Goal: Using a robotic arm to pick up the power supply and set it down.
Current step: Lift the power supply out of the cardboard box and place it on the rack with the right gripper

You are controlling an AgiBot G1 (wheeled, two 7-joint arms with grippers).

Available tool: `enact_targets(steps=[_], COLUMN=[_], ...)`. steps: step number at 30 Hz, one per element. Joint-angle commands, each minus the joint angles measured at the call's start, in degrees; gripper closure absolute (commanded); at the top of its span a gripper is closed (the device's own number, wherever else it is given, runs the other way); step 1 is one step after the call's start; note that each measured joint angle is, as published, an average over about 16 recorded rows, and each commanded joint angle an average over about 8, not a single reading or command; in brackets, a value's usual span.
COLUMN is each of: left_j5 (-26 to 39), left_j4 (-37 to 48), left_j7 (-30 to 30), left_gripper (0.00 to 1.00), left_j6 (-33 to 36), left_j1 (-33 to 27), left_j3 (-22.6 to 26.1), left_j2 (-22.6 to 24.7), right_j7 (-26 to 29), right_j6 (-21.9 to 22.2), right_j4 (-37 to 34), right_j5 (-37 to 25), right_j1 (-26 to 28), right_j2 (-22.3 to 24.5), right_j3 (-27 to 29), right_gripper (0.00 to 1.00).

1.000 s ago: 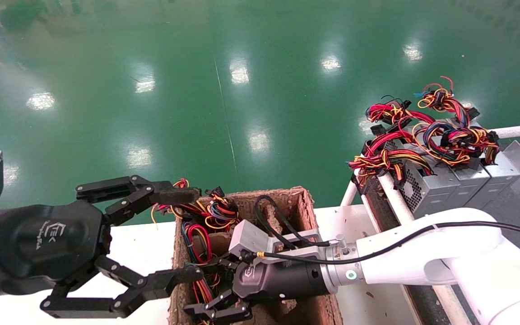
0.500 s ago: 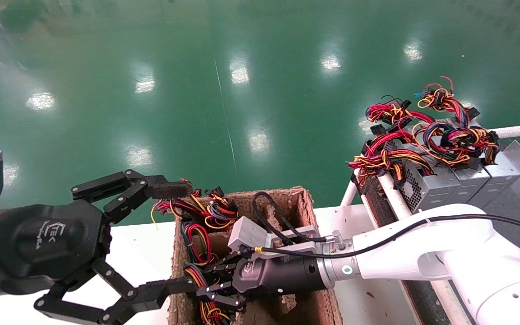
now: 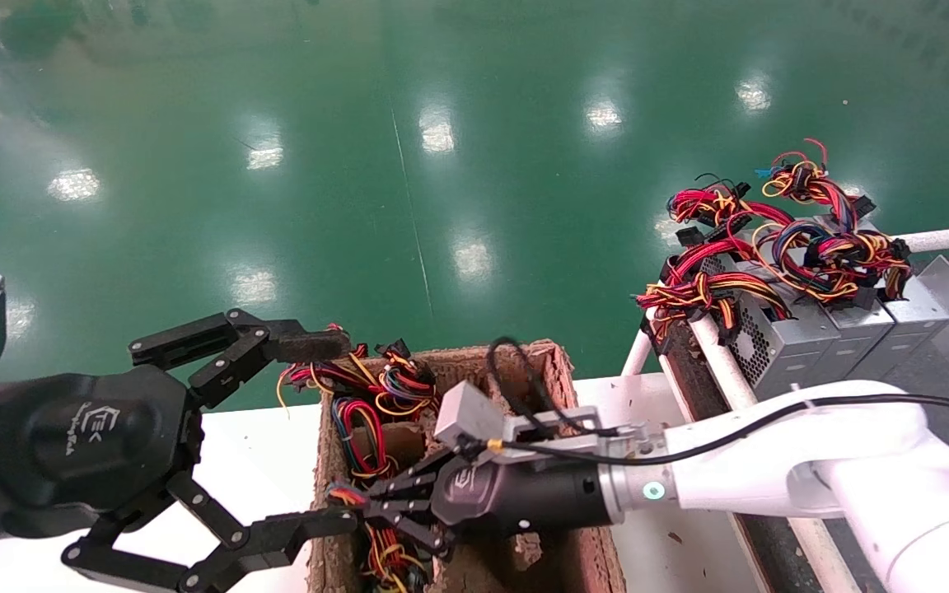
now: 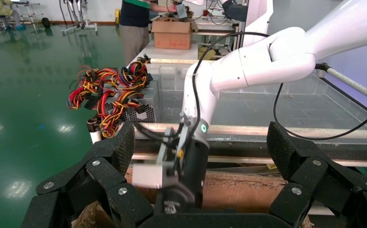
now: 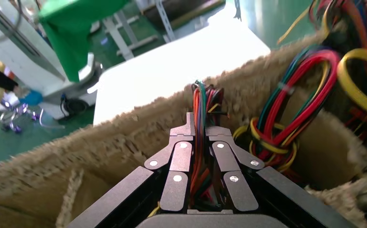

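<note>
Inside box, right claw newly clamping wires

Rough fibrous brown box; glossy green floor; grey perforated-metal power supply; matt black right gripper.

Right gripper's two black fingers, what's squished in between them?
A bunch of coloured wires is pinched between the right gripper fingers, inside the brown box. The right wrist view shows it best.

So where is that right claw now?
In the head view, the right gripper is low and central, inside the brown box, shut on a wire bundle.
</note>
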Motion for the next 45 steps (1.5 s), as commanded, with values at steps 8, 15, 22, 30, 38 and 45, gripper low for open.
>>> enact_targets(steps=[8, 15, 22, 30, 38, 45], left_j5=[0.0, -0.01, -0.01, -0.02, -0.02, -0.03], left_j4=[0.0, 0.0, 0.0, 0.0, 0.0, 0.0], left_j7=[0.0, 0.01, 0.01, 0.01, 0.02, 0.02], left_gripper=[0.0, 0.0, 0.0, 0.0, 0.0, 0.0], left_j6=[0.0, -0.01, -0.01, -0.01, -0.01, -0.01], left_j1=[0.0, 0.0, 0.0, -0.01, -0.01, -0.01], left_j3=[0.01, 0.01, 0.02, 0.03, 0.03, 0.04], left_j2=[0.0, 0.0, -0.01, -0.01, -0.01, -0.01], right_j7=[-0.3, 2.23, 5.93, 9.73, 10.84, 8.08], right_j6=[-4.69, -6.36, -6.23, -6.19, -6.3, -4.4], right_j4=[1.26, 6.75, 14.42, 21.33, 25.79, 24.11], right_j5=[7.6, 15.14, 22.54, 27.13, 27.14, 27.76], right_j1=[0.27, -0.24, -0.62, 0.51, -1.23, -7.22], right_j2=[4.25, 10.12, 18.04, 28.69, 41.42, 50.72], right_j3=[4.76, 9.2, 13.63, 17.14, 18.36, 20.32], right_gripper=[1.0, 1.0, 1.0, 1.0, 1.0, 1.0])
